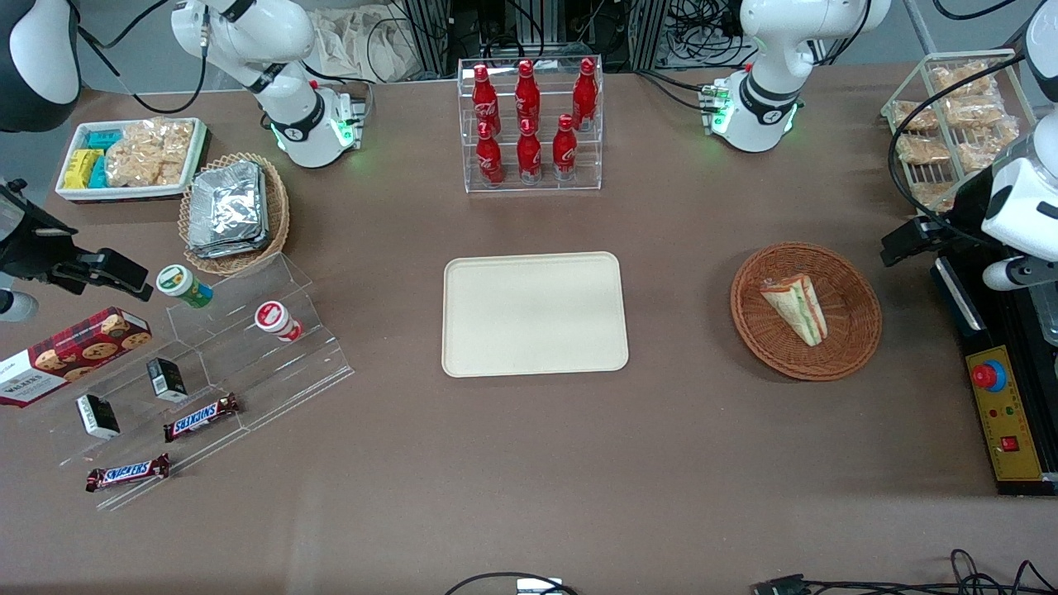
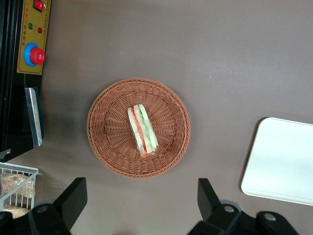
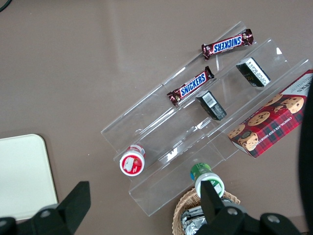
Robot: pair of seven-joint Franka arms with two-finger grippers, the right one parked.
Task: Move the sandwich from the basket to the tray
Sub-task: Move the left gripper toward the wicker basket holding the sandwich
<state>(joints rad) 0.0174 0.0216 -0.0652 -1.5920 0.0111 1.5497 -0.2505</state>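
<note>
The sandwich (image 1: pixel 795 307), a pale bread wedge with green and red filling, lies in the round reddish-brown wicker basket (image 1: pixel 851 347). The cream-beige tray (image 1: pixel 534 314) lies flat at the table's middle and holds nothing. My left gripper (image 1: pixel 903 240) hangs high above the table beside the basket, toward the working arm's end, open and holding nothing. In the left wrist view the sandwich (image 2: pixel 142 130) lies in the basket (image 2: pixel 107 142), the gripper (image 2: pixel 141 197) is well above the table next to the basket's rim, and a corner of the tray (image 2: pixel 283 164) shows.
A black and yellow control box with a red button (image 1: pixel 1002 413) lies beside the basket at the table's edge. A wire rack of bagged snacks (image 1: pixel 950 116) stands farther from the camera. A clear rack of red bottles (image 1: pixel 529 124) stands farther back than the tray.
</note>
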